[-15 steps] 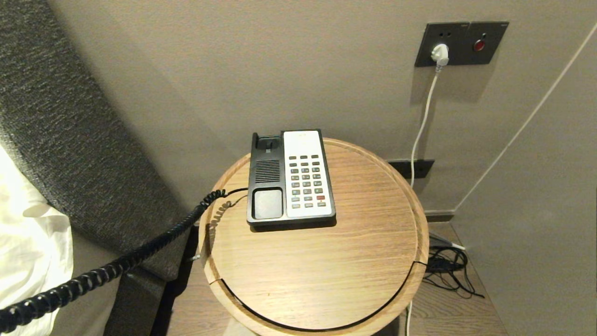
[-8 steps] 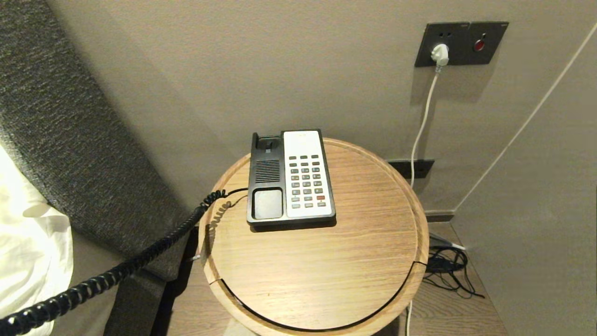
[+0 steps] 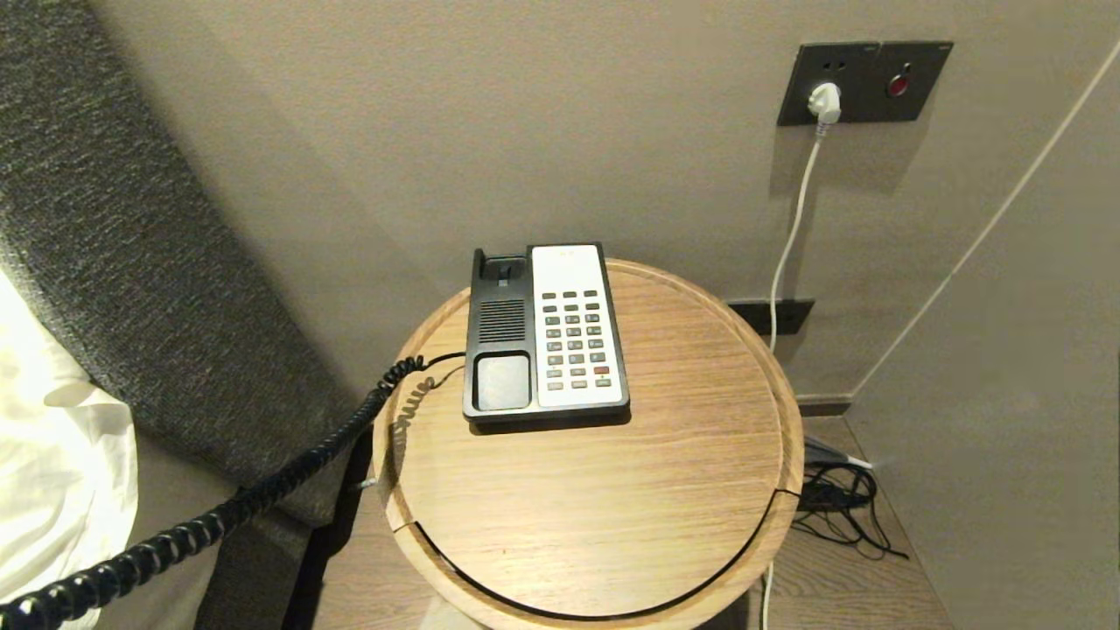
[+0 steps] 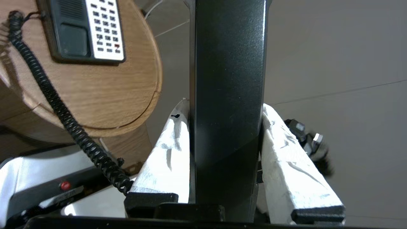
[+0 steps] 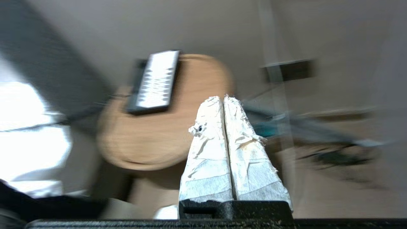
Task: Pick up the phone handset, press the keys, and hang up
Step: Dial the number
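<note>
Handset [image 4: 229,95] sits pinched between the left gripper's [image 4: 227,111] white-wrapped fingers [image 4: 165,152], held off the round wooden table [image 3: 595,490], its coiled cord [image 3: 262,490] trailing back to the phone base [image 3: 544,332] on that table. Right gripper [image 5: 224,99], short of the table, has its fingers pressed together. Key markings are too small to read.

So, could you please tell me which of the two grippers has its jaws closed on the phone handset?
The left gripper: the black phone handset is clamped between its white jaws. The right gripper has its jaws pressed together, holding nothing.
</note>
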